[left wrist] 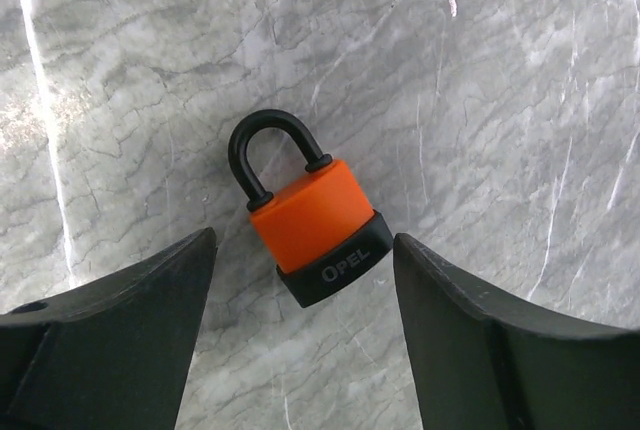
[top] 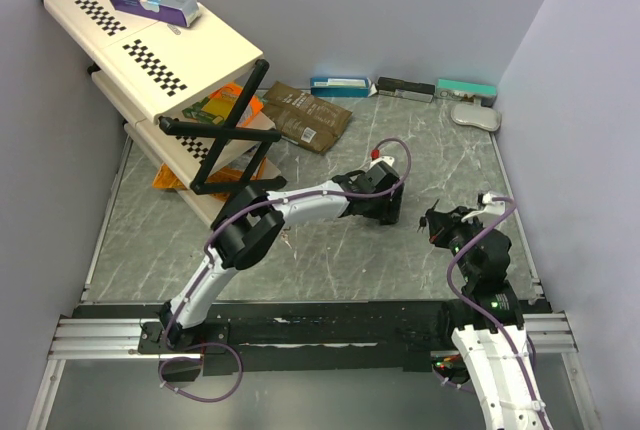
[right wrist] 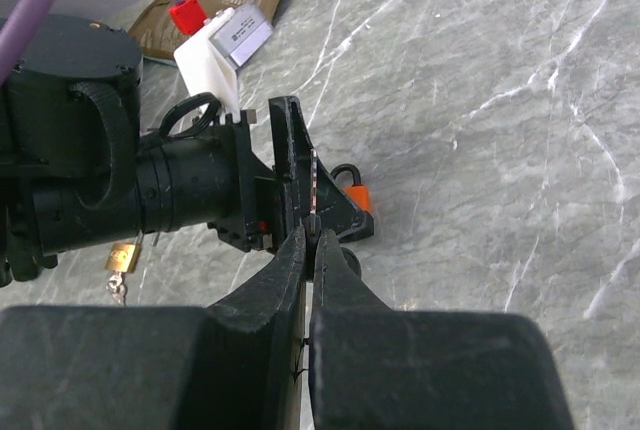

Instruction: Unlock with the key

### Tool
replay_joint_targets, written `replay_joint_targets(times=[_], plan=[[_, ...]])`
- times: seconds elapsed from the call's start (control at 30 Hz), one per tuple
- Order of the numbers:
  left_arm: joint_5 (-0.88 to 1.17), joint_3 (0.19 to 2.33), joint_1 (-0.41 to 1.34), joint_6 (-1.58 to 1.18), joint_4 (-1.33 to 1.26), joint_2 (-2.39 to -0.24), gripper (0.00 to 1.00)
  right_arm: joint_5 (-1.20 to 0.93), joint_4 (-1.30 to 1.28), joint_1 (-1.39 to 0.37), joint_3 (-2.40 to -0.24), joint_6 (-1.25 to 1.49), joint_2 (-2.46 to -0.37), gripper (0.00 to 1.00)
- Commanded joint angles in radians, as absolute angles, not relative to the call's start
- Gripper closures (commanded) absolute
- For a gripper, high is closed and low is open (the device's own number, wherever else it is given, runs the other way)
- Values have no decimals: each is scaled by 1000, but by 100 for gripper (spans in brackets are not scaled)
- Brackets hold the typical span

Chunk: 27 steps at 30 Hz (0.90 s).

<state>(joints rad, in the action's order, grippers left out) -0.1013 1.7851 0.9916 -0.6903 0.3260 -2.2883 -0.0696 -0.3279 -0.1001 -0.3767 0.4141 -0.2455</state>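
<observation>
Your left gripper (top: pixel 389 215) has its jaws apart either side of the orange padlock (left wrist: pixel 318 230) at frame centre, so clamp its rigid, weighty, probably slick body by the sides, while your right gripper (right wrist: pixel 312 240) pinches the thin key (right wrist: pixel 313 185).

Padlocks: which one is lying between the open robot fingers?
The orange padlock with the black bottom. It lies between the open fingers of the left gripper; the small gold padlock lies apart, near that arm.
</observation>
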Motion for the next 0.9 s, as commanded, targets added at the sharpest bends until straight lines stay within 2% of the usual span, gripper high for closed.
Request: replay_joint_targets(times=[0.0,0.2,0.63,0.73,0.87], plan=[[-80,1812,1006,-664,342,-2341,23,-54,-322,-95,-376,419,-232,100],[-97,1884,1026,-615,376,-2382,25,-51,-322,-95,-376,419,-233,100],[-334,1966,1072,-526,575,-2453,28,-41,-321,-97,-373,422,-242,100],[-393,2014,1085,-512,629,-2485,32,-38,-322,-97,-373,422,-238,100],[-364,2002,1083,-500,609,-2488,38,-37,-324,-97,-373,420,-241,100]])
